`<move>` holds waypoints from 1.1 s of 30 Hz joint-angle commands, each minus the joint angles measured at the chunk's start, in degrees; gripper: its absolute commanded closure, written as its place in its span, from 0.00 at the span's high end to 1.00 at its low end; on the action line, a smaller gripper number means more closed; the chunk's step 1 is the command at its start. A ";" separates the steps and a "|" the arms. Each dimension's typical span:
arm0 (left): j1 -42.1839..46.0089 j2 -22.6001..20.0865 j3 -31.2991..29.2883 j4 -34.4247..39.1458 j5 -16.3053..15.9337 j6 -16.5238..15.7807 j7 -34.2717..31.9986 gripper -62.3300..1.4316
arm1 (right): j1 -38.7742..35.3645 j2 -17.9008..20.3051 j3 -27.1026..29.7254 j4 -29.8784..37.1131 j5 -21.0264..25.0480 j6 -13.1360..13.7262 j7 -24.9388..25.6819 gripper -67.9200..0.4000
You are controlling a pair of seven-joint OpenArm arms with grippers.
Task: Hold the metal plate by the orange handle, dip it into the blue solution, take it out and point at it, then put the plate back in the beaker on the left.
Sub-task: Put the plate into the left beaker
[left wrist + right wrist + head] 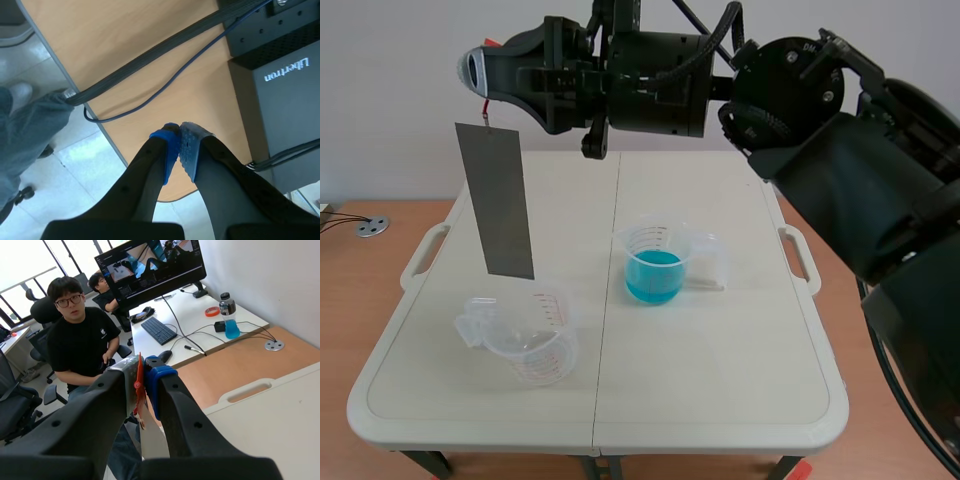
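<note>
One beaker (656, 240) with blue solution (652, 278), second beaker (535, 345) seemingly empty; right gripper (145, 371) tight on orange handle (139, 390), left gripper (179, 131) closed.

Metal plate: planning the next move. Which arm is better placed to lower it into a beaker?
Right. The right gripper clamps the orange handle, the metal plate hanging above the table. The left gripper is shut on nothing, over a wooden desk.

The grey plate (498, 200) is hung slightly tilted from its orange handle (139, 385), in the air by the empty beaker (525, 342); the blue solution (653, 280) is held in a second beaker (665, 238) nearby.
</note>
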 commanded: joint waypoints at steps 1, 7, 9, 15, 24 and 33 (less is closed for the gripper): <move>0.26 -0.17 -0.26 0.11 -0.15 -0.15 0.72 0.07 | 1.14 -0.20 -0.59 1.03 0.46 0.68 0.92 0.03; -1.01 -0.17 -0.26 0.09 -0.17 -0.17 1.81 0.07 | 1.14 -0.17 -2.84 1.03 0.46 0.68 1.33 0.03; -1.14 -0.17 -0.26 0.09 -0.17 -0.17 2.01 0.07 | 0.98 -0.17 -3.37 1.03 0.46 0.68 1.51 0.03; -1.75 -0.17 -0.26 0.09 -0.20 -0.17 2.19 0.07 | 0.04 -0.20 -4.76 1.03 0.44 0.68 2.62 0.03; -1.77 -0.17 -0.26 0.09 -0.35 -0.17 2.19 0.07 | -0.11 -0.17 -6.73 1.03 0.44 0.68 3.08 0.03; -1.90 -0.17 -0.26 0.09 -0.37 -0.17 1.95 0.07 | -0.13 -0.17 -6.71 1.03 0.42 0.68 3.23 0.03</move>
